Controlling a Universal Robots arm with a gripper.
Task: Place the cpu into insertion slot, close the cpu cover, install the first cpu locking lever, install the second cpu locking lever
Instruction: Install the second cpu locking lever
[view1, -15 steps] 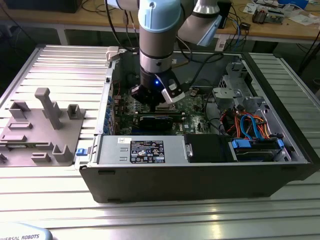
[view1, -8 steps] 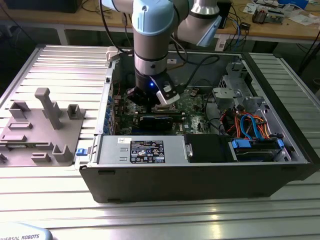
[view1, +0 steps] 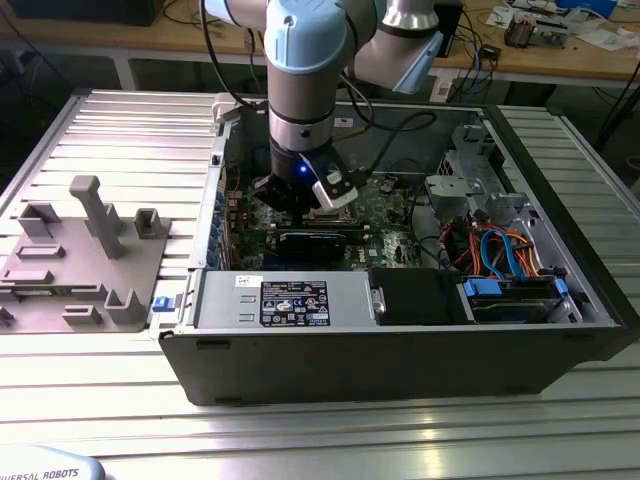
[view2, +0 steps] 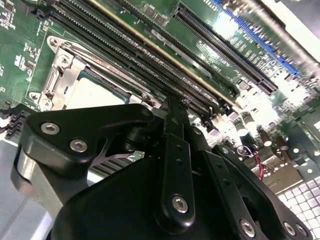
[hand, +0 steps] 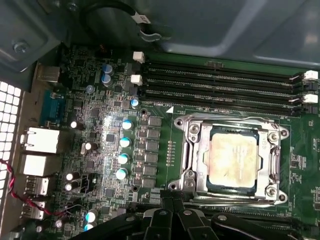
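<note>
Black and shut tight on nothing, your hand (hand: 172, 202) hovers just beside the slot (hand: 186, 176). Your cpu (hand: 232, 157) already sits in that slot, and the cover (hand: 194, 150) looks closed flat around it. You cannot tell from these views whether either lever is latched.

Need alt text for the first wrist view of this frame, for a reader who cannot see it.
The cpu sits in the insertion slot on a green motherboard, with the silvery cpu cover closed around it. Long black memory slots run beside the socket, and the black gripper is just by the socket's near edge.
</note>
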